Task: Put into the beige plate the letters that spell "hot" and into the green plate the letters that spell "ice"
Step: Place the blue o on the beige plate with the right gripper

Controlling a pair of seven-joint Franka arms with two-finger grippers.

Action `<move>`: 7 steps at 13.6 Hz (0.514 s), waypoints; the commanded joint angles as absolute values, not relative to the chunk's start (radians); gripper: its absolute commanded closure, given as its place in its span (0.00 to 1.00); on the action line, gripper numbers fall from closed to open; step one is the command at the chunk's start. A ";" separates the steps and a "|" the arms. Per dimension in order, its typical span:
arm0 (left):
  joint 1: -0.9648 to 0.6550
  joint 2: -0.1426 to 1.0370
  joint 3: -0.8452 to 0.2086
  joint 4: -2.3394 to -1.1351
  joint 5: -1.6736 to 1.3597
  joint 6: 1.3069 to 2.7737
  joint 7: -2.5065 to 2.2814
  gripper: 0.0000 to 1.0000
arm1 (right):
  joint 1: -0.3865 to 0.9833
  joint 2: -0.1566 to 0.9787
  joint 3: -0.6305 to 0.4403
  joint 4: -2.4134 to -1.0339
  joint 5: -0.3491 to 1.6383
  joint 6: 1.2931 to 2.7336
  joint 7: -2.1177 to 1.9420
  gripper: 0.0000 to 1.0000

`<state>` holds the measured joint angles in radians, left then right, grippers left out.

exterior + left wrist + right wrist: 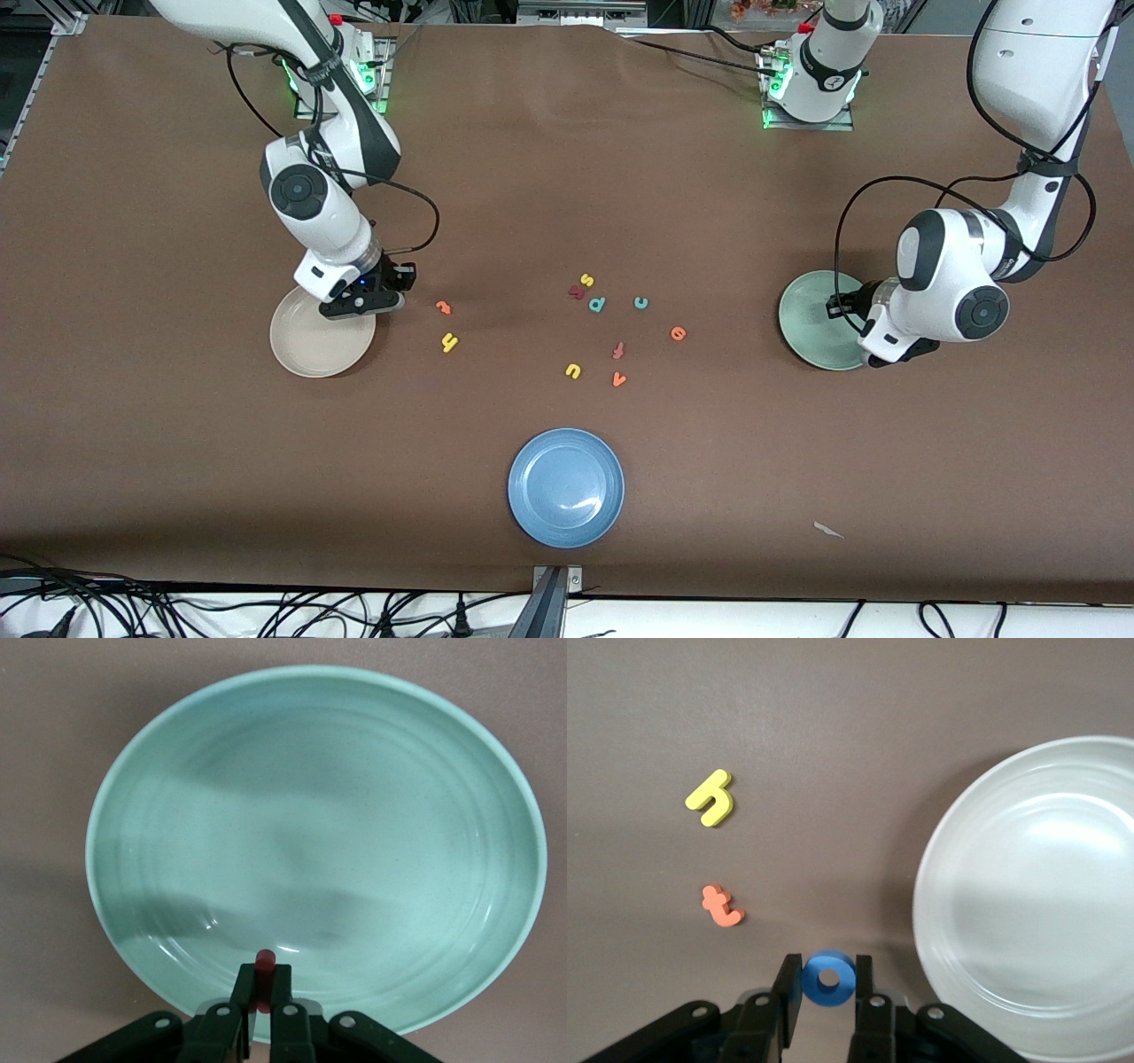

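The right pincer [828, 979] pinches the blue o [828, 977] just beside the beige plate [1063, 904], ready to drop it inside; the left pincer [262, 979] pinches the dark red i [264, 961] over the green plate [310, 771] for release.

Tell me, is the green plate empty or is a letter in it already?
Empty. The green plate shows only bare glaze in the left wrist view. The left pincer holds the dark red letter above its rim, not yet dropped.
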<state>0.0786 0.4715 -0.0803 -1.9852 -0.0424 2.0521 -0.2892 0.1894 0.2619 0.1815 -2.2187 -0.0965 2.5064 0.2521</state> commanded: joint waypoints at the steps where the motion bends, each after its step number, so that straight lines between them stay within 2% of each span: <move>1: 0.087 0.468 -0.086 -1.990 -0.023 2.059 -0.273 0.55 | 0.164 0.203 0.137 -2.237 -0.104 2.462 0.132 0.84; 2: 0.094 0.466 -0.086 -1.987 -0.023 2.056 -0.272 0.11 | 0.141 0.193 0.127 -2.237 -0.104 2.456 0.076 0.84; 3: 0.100 0.465 -0.086 -1.985 -0.025 2.057 -0.272 0.01 | 0.112 0.192 0.124 -2.237 -0.104 2.456 0.020 0.84; 5: 0.100 0.460 -0.086 -1.985 -0.025 2.057 -0.273 0.01 | 0.077 0.202 0.123 -2.237 -0.104 2.459 -0.029 0.84; 7: 0.100 0.460 -0.087 -1.985 -0.025 2.057 -0.273 0.01 | 0.066 0.225 0.121 -2.237 -0.107 2.482 -0.032 0.77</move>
